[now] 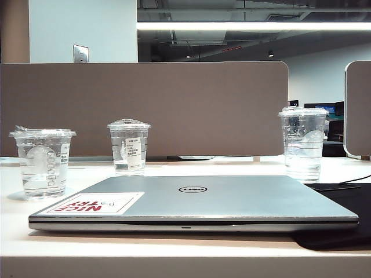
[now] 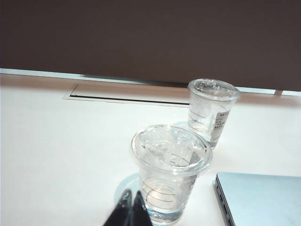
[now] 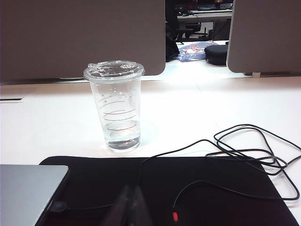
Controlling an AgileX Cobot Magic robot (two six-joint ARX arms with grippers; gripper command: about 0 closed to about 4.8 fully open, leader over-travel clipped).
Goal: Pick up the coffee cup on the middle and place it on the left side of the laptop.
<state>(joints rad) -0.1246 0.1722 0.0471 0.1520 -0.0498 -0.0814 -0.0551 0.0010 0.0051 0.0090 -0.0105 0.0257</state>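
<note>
**Both grippers closed and empty; cup stands left of the laptop**

Left gripper [image 2: 131,207] shows its two dark fingertips pressed together, holding nothing, just beside the coffee cup [image 2: 169,172]. Right gripper [image 3: 130,207] is also closed and empty, hovering over a black mat [image 3: 188,188] to the right of the laptop [image 1: 197,202].

The coffee cup [image 1: 43,162] stands upright to the left of the laptop, so the placing looks done. It is thin clear plastic with a little water at the bottom: probably light, easily crushed, somewhat slippery. A hold is best taken around the side wall below the lid, gently.

Behind the laptop's left part stands a domed-lid cup [image 1: 128,146]; a taller cup [image 1: 303,142] stands behind its right end. The desk [image 1: 174,246] is smooth, pale and flat. A grey partition [image 1: 174,104] backs it, with an office behind. A tangled black cable [image 3: 244,150] lies on the mat
</note>
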